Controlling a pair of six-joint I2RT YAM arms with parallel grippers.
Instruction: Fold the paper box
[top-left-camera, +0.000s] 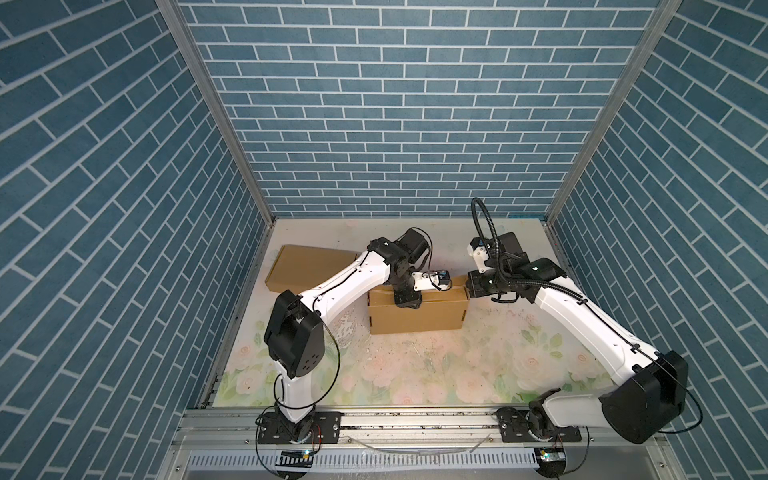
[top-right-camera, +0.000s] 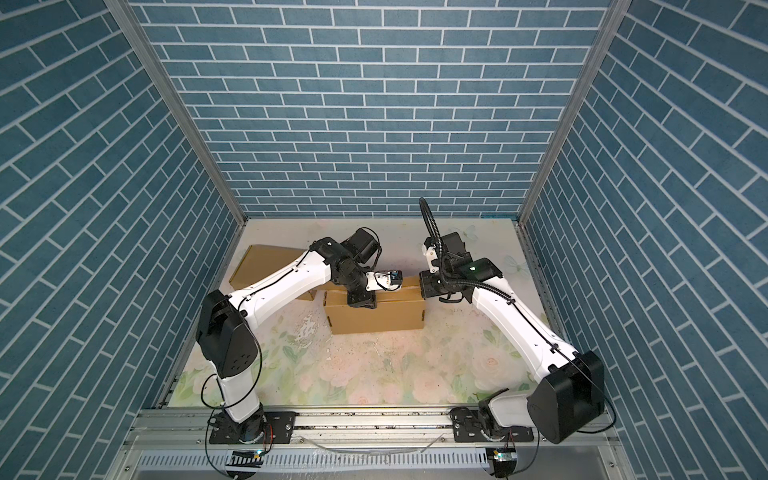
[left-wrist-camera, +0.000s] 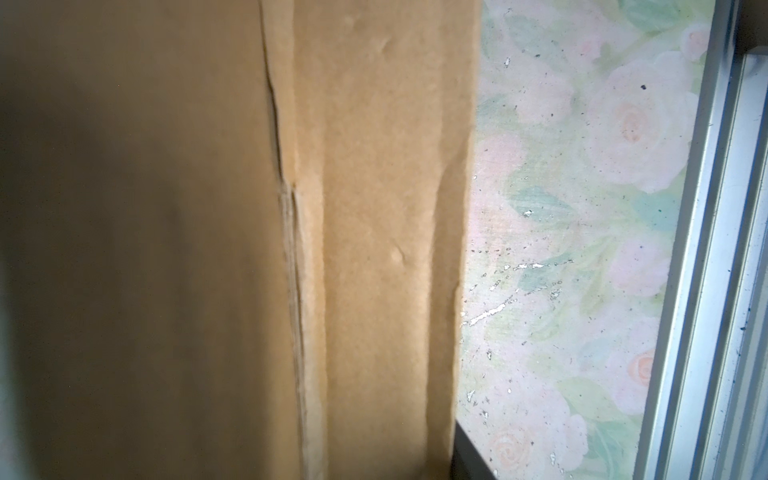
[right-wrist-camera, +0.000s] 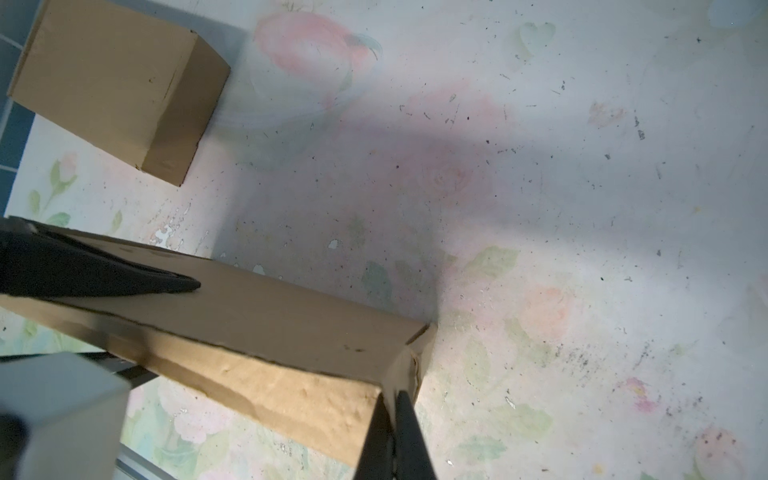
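The paper box (top-left-camera: 419, 318) (top-right-camera: 378, 320) is brown cardboard and stands mid-table. My left gripper (top-left-camera: 406, 305) (top-right-camera: 360, 305) comes down on its top front edge. In the left wrist view cardboard (left-wrist-camera: 374, 208) fills the gap between the jaws, and one dark fingertip (left-wrist-camera: 467, 457) presses against its edge. Its other finger (right-wrist-camera: 104, 274) lies flat on a box panel (right-wrist-camera: 270, 307). My right gripper (right-wrist-camera: 392, 399) (top-left-camera: 468, 286) reaches in from the right. It is shut on the thin flap at the box's right end corner.
A second brown cardboard box (top-left-camera: 307, 266) (right-wrist-camera: 112, 87) lies at the back left, partly behind my left arm. The floral table top (top-left-camera: 415, 374) stretches toward the front aluminium rail (top-left-camera: 415, 419). Blue brick walls close in three sides.
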